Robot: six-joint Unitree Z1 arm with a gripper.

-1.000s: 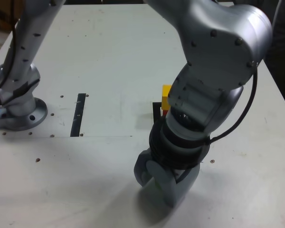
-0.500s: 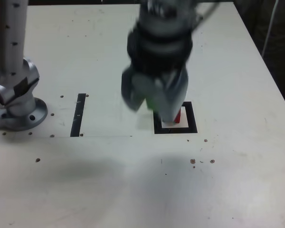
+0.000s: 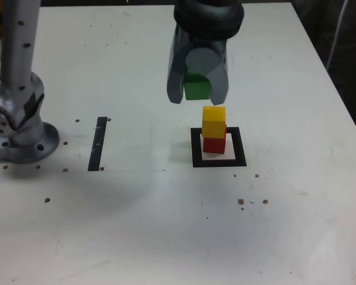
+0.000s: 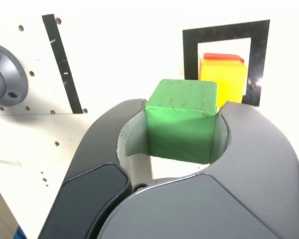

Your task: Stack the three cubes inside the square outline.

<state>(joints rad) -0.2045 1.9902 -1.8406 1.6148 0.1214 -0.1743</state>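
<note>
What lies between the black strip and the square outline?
Only bare tabletop between the black strip and the square outline, apart from faint marks, as the exterior view shows.

Tabletop: before you in the exterior view, a broad white surface (image 3: 136, 231), dotted with small dark spots (image 3: 47, 200).
Square outline: right of the middle, a thick black frame (image 3: 240, 155) with a white centre.
Red cube: inside that frame (image 3: 213, 146), with white showing to its right.
Black strip: to your left, a thin straight band (image 3: 97, 145), running near to far.
Arm base: at your far left, a round grey foot (image 3: 32, 147).
</note>
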